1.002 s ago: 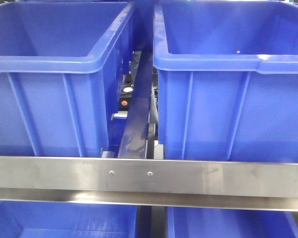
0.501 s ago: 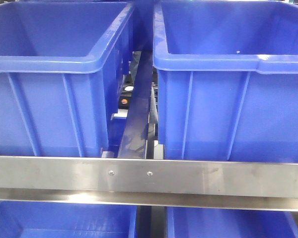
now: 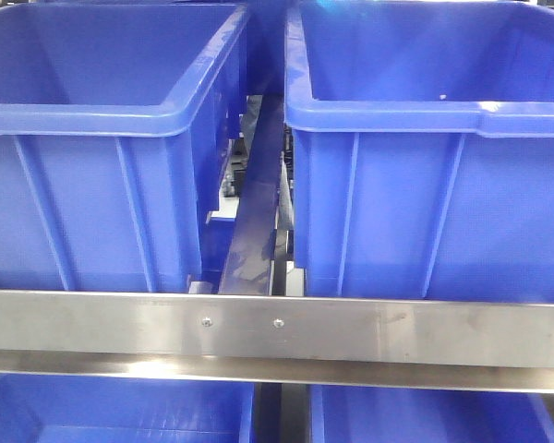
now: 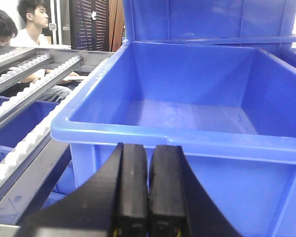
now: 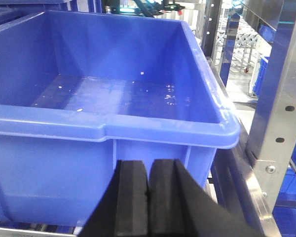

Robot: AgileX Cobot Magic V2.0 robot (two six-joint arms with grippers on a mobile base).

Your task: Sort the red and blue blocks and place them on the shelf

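Both hands are sitting pinched closed and empty, left hand [image 4: 148,197] and right hand [image 5: 148,202], each facing a blue tub [image 4: 187,113]; no blocks showing, so they're risking bumping rims.

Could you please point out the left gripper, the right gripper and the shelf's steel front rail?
left gripper [image 4: 148,192], left wrist view, seam between closed fingertips.
right gripper [image 5: 148,195], right wrist view, seam between closed fingertips.
steel front rail [image 3: 397,330], front view, bare brushed face.

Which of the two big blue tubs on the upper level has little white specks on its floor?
The right-hand tub, seen up close by the right wrist camera: pale specks dot its floor. The left tub shows none.
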